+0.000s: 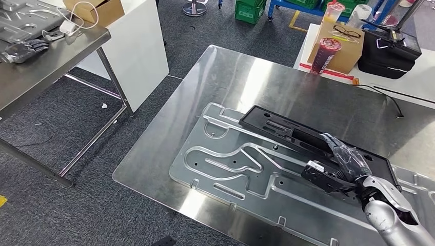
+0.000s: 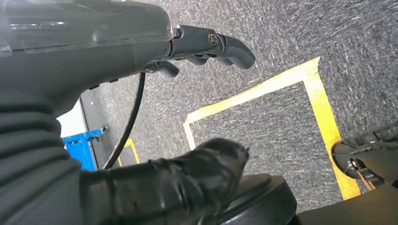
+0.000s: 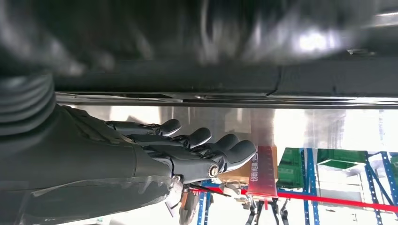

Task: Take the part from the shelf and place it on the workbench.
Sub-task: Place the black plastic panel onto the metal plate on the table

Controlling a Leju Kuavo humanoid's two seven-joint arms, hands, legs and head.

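Silver arm: the right arm comes in from the lower right of the head view, over the near corner of the workbench.
Right hand: the right hand lies on the near long edge of the black part, thumb side toward the plate; in the right wrist view its fingers stretch out side by side just beside the part's edge, and I cannot tell whether they grip it or merely rest against it.
Black part: the black part, a long flat tray-like piece with slots, lies on the clear plate on the workbench, running from the middle of the bench toward its right side.
Clear plate: the clear plate with curved raised ribs lies flat on the steel top, under the part.
Workbench: the workbench has a shiny steel top, bare toward the far edge.
Left hand: the left hand hangs over grey carpet marked with yellow tape; thumb and fingers are apart with nothing between them.
Side table: a steel table stands at the left, with a spare dark hand lying on it.
Far table: a white table beyond the bench carries a cardboard box, a red cup and a black bag.
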